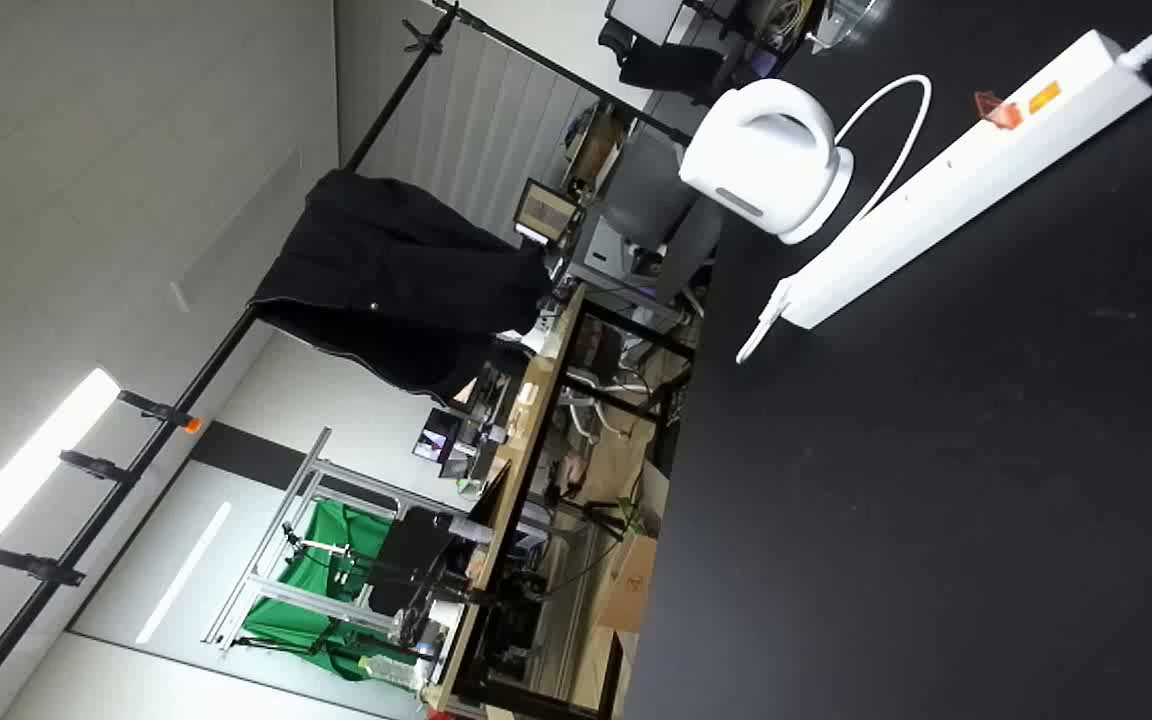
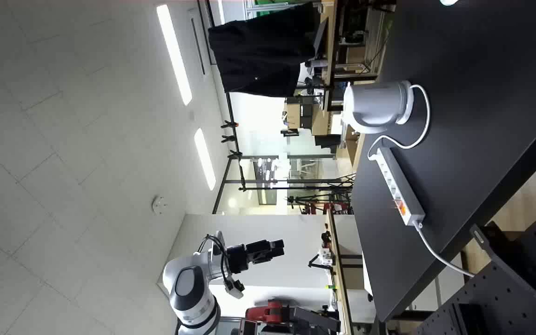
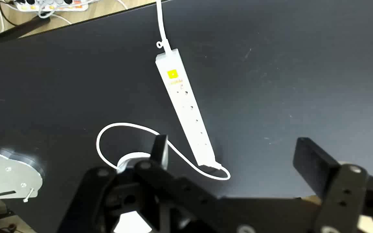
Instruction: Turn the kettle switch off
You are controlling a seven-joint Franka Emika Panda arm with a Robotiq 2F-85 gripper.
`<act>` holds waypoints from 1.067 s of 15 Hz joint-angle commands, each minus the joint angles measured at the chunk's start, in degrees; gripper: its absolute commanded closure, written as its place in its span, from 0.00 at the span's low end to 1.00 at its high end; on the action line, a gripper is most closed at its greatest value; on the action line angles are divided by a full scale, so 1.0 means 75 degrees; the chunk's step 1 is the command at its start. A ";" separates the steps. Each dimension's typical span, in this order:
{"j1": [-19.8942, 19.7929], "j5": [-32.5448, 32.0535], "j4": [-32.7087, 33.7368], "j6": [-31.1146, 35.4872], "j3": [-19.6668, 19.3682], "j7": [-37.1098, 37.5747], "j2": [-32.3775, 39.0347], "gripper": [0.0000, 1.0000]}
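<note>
Gripper (image 3: 231, 150) w/ fingers wide apart, kettle (image 1: 761, 165) mostly hidden behind it, wrist vw

Two strip lights (image 2: 174, 53) glow on a pale panelled ceiling (image 2: 86, 139) in an exterior view, a glass-panelled partition (image 2: 277, 181) beyond a black table (image 2: 472, 153). Wood-toned flooring (image 2: 533, 190) lies below; a black-framed, wood-topped desk (image 1: 521, 455) stands before a white wall (image 1: 286, 400).

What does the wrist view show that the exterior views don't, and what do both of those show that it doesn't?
Only the wrist view shows a second power strip, beyond the edge of the dark table.

Only the exterior views show a hanging black cloth and a lit ceiling light.

All share the kettle, partly hidden by the end effector in the wrist view, its white cord and the long power strip.
</note>
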 commanded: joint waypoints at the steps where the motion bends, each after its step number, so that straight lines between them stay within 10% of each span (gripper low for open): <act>1: 0.0053 -0.0061 0.0009 -0.0008 -0.0057 0.0042 0.0012 0.00; 16: -0.0350 -0.0208 0.0203 0.1192 -0.0104 0.0018 0.0922 0.00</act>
